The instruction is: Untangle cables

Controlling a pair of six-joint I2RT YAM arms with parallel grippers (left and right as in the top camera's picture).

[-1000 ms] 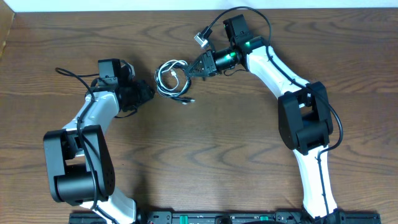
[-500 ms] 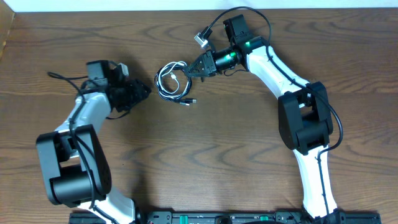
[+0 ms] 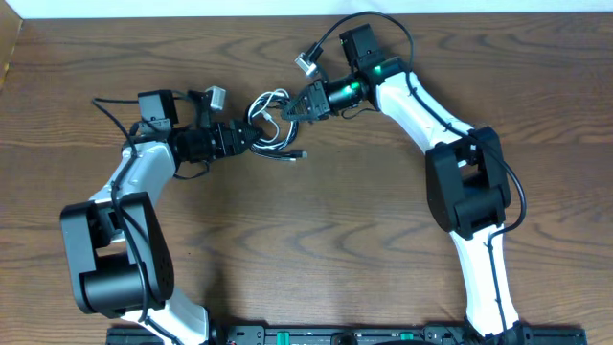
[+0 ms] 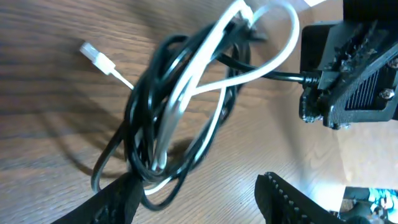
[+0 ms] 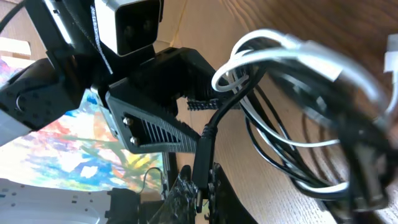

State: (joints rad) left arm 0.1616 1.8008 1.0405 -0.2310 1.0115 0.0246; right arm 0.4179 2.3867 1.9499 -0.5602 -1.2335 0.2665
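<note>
**Left claw spread at the knot; right claw pinching one black strand**

Overhead. Left claw (image 3: 251,137): jaws apart, tips at the near edge of the cables (image 3: 273,129), a coiled knot of white and black cord hanging from the right claw. Right claw (image 3: 290,111): pressed together at the far side of the knot, facing the left claw.

Left wrist. Left claw (image 4: 199,208) is spread wide, with the bundle just ahead of it. The lowest black loop lies at the left-hand finger; contact cannot be told. White cable (image 4: 208,53) threads through the black coils. White plug (image 4: 93,55) lies ahead and to the left, clear of the coil. Black cable (image 4: 280,76) runs from the bundle into the right claw beyond.

Right wrist. Right claw (image 5: 202,186) pinches the black cable (image 5: 208,134) near its end, and the left claw's ribbed pad stands opposite.

Step, as judged: the knot is not yet undone, and the left claw is lining up a counter-grip. The next move calls for closing on a single white strand, not the whole coil, then drawing away from the right claw.
</note>
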